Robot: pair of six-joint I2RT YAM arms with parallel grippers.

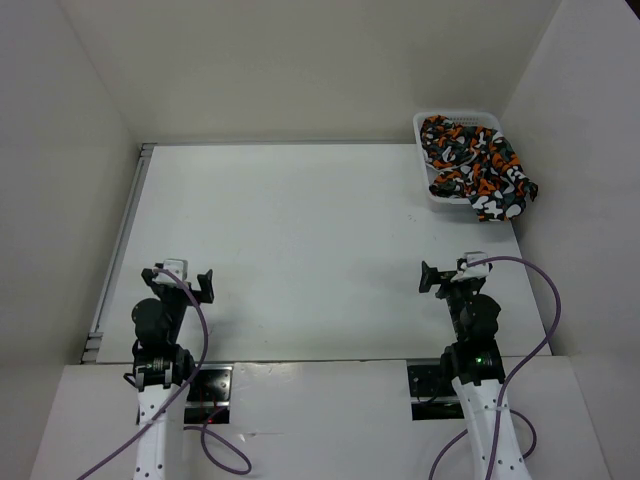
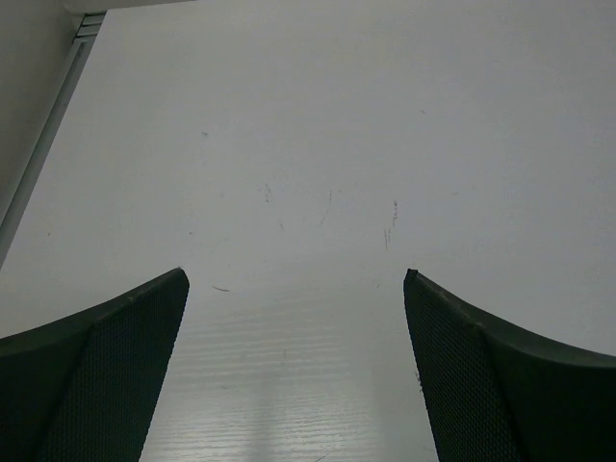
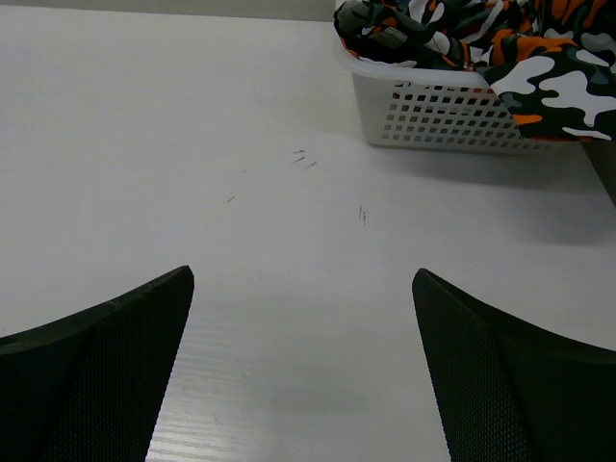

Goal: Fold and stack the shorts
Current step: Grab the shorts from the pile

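Observation:
The camouflage shorts (image 1: 478, 166) in orange, grey, white and black lie heaped in a white mesh basket (image 1: 441, 196) at the far right of the table, spilling over its right rim. They also show at the top right of the right wrist view (image 3: 539, 53), with the basket (image 3: 433, 111) under them. My left gripper (image 1: 182, 282) is open and empty near the front left; its view (image 2: 296, 279) shows only bare table. My right gripper (image 1: 446, 277) is open and empty near the front right (image 3: 303, 274), well short of the basket.
White walls close in the table on the left, back and right. A metal rail (image 1: 120, 240) runs along the left edge and shows in the left wrist view (image 2: 43, 144). The white tabletop (image 1: 300, 240) stretches between the arms and the basket.

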